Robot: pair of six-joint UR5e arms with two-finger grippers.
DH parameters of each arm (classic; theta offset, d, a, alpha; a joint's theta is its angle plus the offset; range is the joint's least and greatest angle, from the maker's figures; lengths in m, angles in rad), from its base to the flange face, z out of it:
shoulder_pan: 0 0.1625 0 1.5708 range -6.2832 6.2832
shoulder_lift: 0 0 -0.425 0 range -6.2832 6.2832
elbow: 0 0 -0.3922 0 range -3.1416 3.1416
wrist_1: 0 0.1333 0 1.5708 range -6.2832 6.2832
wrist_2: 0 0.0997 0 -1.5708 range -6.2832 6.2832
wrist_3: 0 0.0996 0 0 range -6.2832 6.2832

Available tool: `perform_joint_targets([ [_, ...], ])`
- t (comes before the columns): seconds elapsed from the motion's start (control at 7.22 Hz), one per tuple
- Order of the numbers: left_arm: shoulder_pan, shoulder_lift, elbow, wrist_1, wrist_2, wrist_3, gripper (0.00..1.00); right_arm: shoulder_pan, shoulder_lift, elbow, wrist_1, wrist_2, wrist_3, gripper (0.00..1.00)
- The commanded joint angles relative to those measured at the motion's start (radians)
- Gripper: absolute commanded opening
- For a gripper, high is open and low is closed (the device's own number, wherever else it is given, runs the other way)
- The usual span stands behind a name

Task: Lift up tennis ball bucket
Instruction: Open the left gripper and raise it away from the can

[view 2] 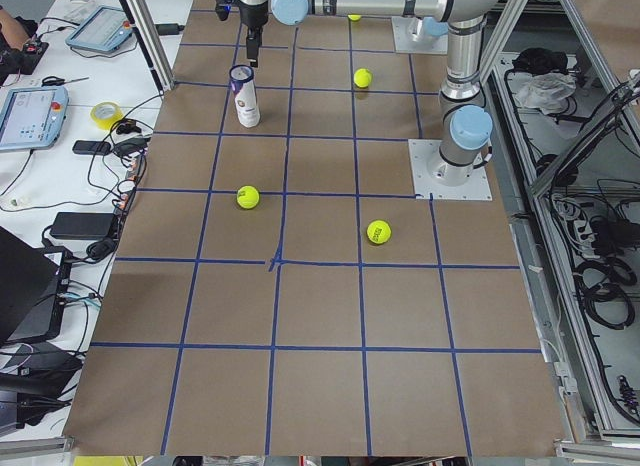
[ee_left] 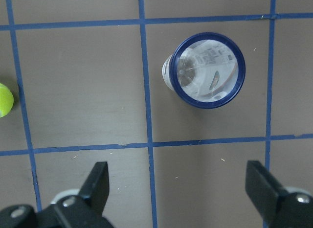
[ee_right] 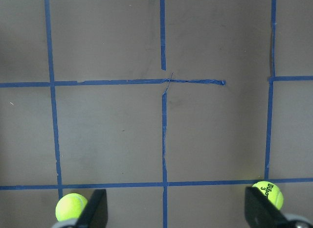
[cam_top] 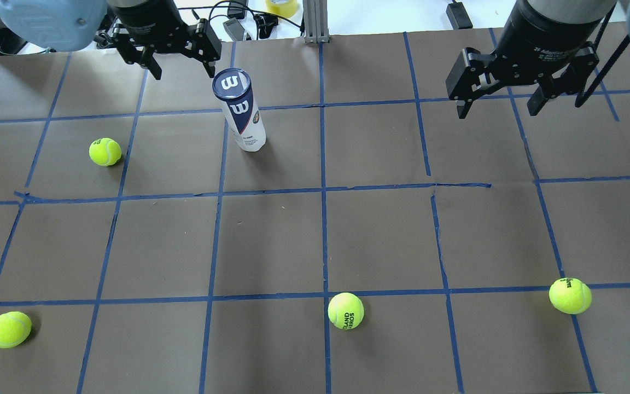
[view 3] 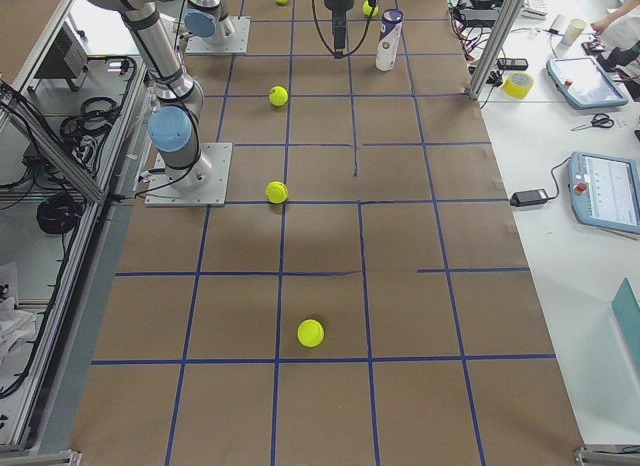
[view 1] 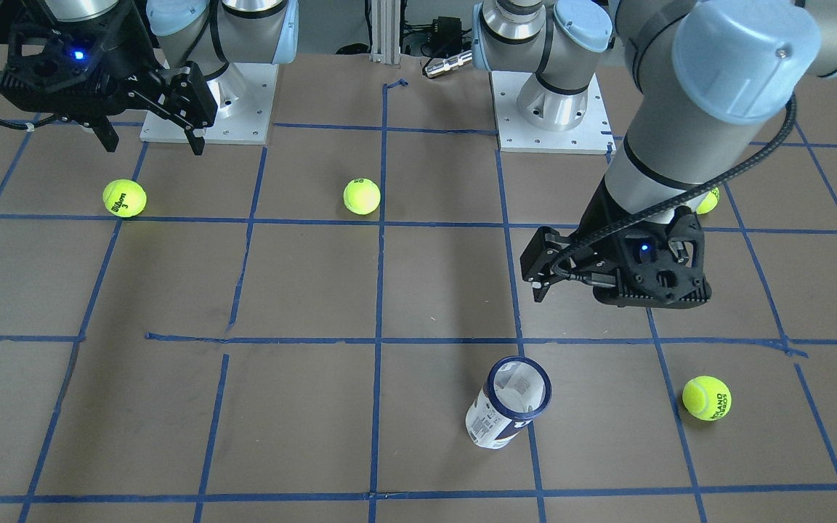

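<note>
The tennis ball bucket [cam_top: 240,111], a slim clear can with a white label and a navy band, stands upright on the brown table. It also shows in the front view [view 1: 507,412] and from straight above in the left wrist view [ee_left: 208,70]. My left gripper [cam_top: 182,64] hangs open and empty above the table, just off the bucket's top and apart from it. In the left wrist view [ee_left: 178,189] the bucket lies ahead of its spread fingers. My right gripper [cam_top: 498,106] is open and empty, far to the bucket's right, over the table [ee_right: 177,208].
Loose tennis balls lie on the table: one left of the bucket [cam_top: 105,151], one at the near left [cam_top: 9,329], one near the middle front [cam_top: 345,311], one at the near right [cam_top: 570,295]. Blue tape lines grid the table. Cables and a tape roll [cam_top: 280,6] lie past the far edge.
</note>
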Motion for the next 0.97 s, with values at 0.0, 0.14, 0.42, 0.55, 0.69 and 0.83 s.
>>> perform_joint_targets([
  [0.0,0.054,0.093,-0.123,-0.014,0.002,0.033,1.0,0.0,0.0,0.001,-0.002,0.0,-0.001,1.0],
  [0.14,0.054,0.155,-0.173,-0.023,0.005,0.033,1.0,0.0,0.0,0.0,-0.002,0.0,-0.001,1.0],
  [0.42,0.061,0.232,-0.243,-0.026,0.007,0.033,1.0,0.0,0.0,0.001,-0.002,0.0,0.001,1.0],
  [0.55,0.064,0.251,-0.264,-0.026,0.007,0.031,1.0,0.0,0.0,0.0,-0.001,0.0,0.001,1.0],
  [0.69,0.064,0.257,-0.269,-0.026,0.007,0.031,1.0,0.0,0.0,0.001,-0.001,0.0,0.001,1.0],
  [0.83,0.064,0.26,-0.269,-0.027,0.008,0.031,1.0,0.0,0.0,0.001,-0.001,0.0,0.001,1.0],
])
